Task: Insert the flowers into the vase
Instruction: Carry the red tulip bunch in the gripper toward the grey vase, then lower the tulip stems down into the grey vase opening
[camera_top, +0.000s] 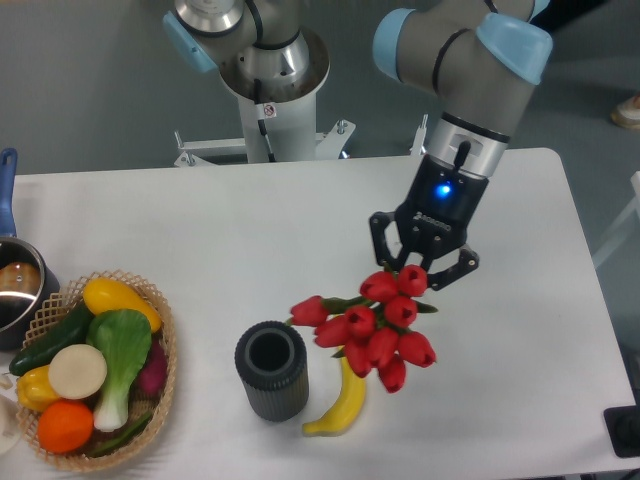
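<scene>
- The flowers (375, 325), a bunch of red tulips, are held up off the bench (250, 240) with the buds hanging down and to the left of the wrist.
- The fingers (424, 262) are clamped on the stem end of the bunch; the stems themselves are mostly hidden behind the buds and the hand.
- The vase (271, 370), a short dark ribbed cylinder, stands upright on the bench with its open mouth facing up.
- The vase lies to the left of the fingers and nearer the camera; the leftmost bud is close to the rim but apart from it.
- The bunch is carried buds-first toward the vase, so its long axis is judged to need turning before the stems can go into the mouth.
- A banana (345, 395) lies on the bench just right of the vase, partly covered in view by the hanging buds.
- A basket (165, 375) of vegetables sits well apart to the left and is judged to be out of the way.
</scene>
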